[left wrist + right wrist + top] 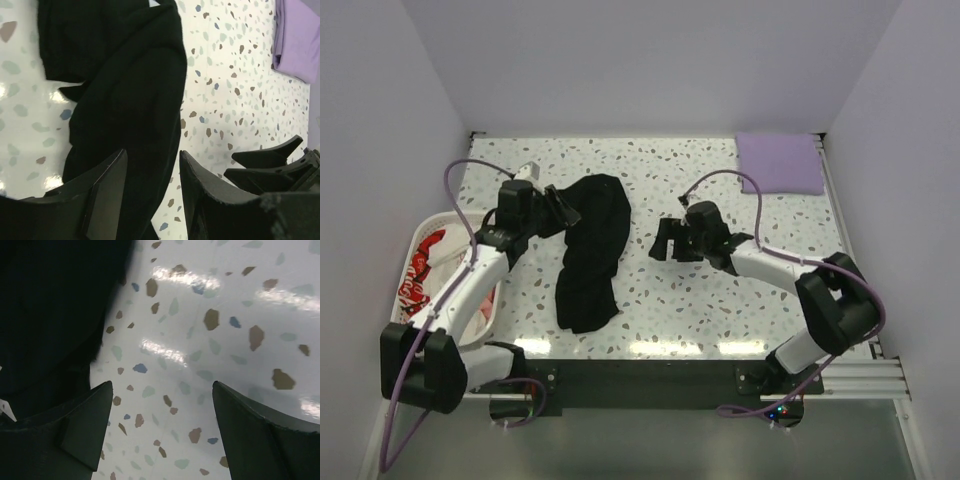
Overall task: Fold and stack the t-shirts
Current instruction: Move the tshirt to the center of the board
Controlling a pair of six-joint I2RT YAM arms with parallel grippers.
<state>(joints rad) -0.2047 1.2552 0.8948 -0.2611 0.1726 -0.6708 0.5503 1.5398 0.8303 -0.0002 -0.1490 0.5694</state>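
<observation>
Three t-shirts show. At the left, the white t-shirt with red lettering (420,272) lies bunched in the white basket (423,230) at the left edge of the counter (690,300). Next, the left fingers (102,192) stand apart at the upper left of the black t-shirt (590,255), which sprawls crumpled mid-counter. Just right of it, the right fingers (80,432) are spread wide above speckled counter, gripping nothing. In the far right corner rests the lavender t-shirt (778,163), folded flat.
</observation>
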